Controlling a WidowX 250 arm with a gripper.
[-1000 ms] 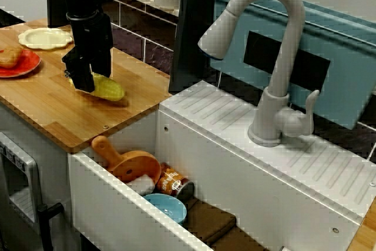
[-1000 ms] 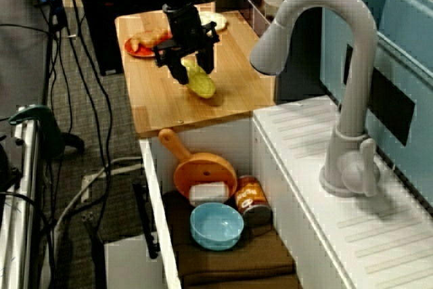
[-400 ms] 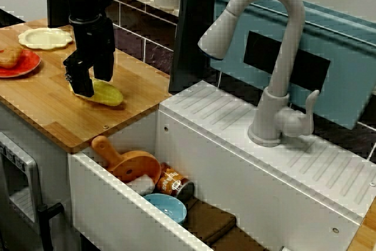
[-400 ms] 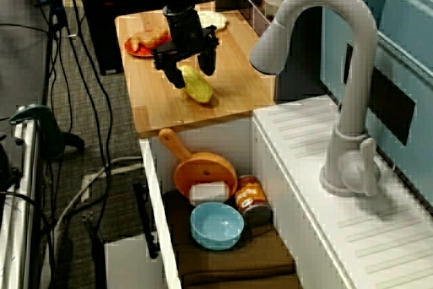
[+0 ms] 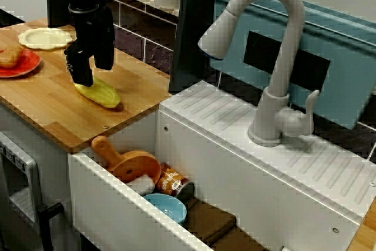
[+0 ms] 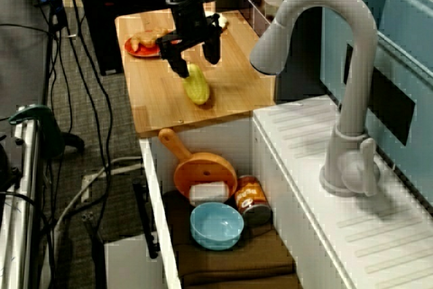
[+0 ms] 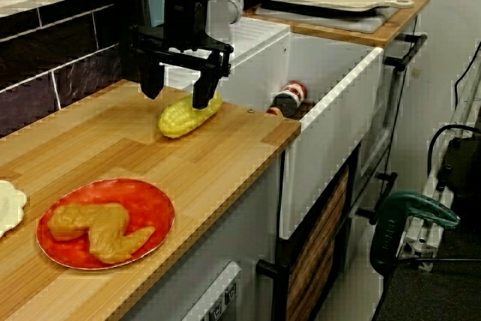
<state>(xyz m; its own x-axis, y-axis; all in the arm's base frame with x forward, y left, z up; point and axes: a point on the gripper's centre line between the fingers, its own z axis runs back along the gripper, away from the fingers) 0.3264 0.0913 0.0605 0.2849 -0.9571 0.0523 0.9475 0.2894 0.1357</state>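
Your gripper [image 7: 176,89] hangs just over the corn [image 7: 184,116], jaws apart and empty. The corn lies flat on the wooden counter [image 7: 218,163] near the sink [image 7: 338,88]. It looks light, firm and rounded, perhaps slippery: grip across its middle.

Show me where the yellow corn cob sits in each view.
View facing the faucet: corn cob left of centre.
High view along the sink: corn cob upper middle.
View from the counter end: corn cob upper left of centre.
Shared landmark: the red plate.
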